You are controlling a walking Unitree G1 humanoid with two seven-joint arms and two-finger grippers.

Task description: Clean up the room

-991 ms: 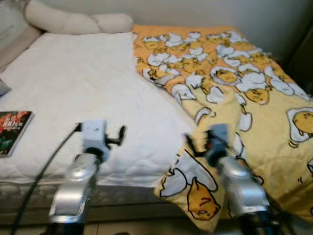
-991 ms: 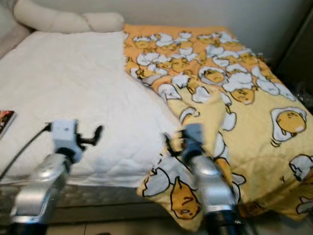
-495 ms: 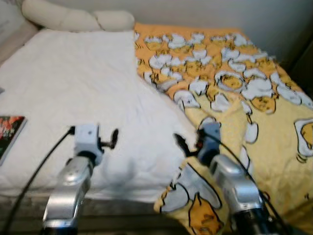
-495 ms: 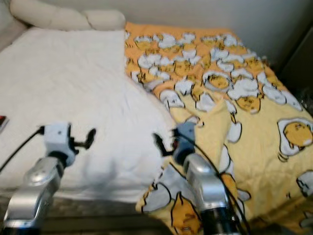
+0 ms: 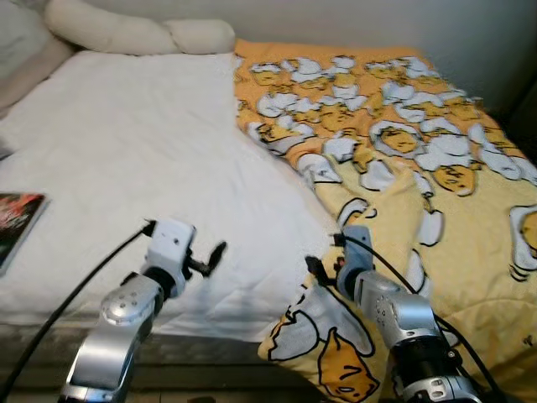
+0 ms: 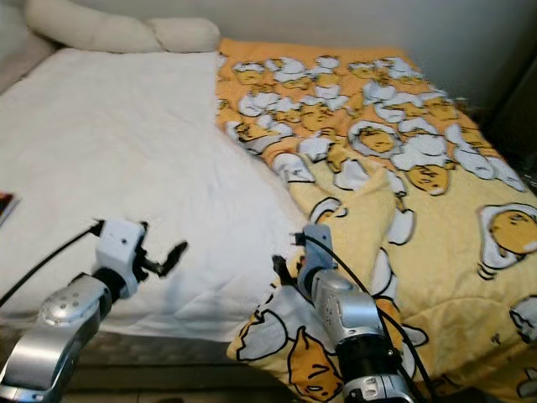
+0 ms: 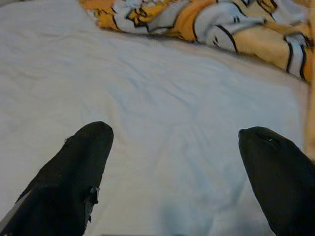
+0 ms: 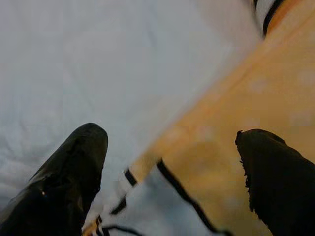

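Observation:
A yellow and orange blanket (image 5: pixel 394 143) printed with cartoon eggs covers the right half of the bed, and its near corner hangs over the front edge. The left half is bare white sheet (image 5: pixel 143 143). A book (image 5: pixel 17 222) with a dark red cover lies at the sheet's left edge. My left gripper (image 5: pixel 208 259) hovers open over the white sheet near the front edge, its fingers (image 7: pixel 83 167) wide apart. Just above the blanket's folded edge (image 8: pixel 197 142), where it meets the sheet, my right gripper (image 5: pixel 321 267) is open and holds nothing.
A long cream pillow (image 5: pixel 134 34) lies along the wall at the head of the bed. The mattress side (image 5: pixel 218 344) runs below the grippers. A dark piece of furniture (image 5: pixel 524 109) stands at the far right.
Both grippers have come lower and closer to the bed's front edge, and both stay open. The right one now sits at the blanket's edge. The camera shifted a little.

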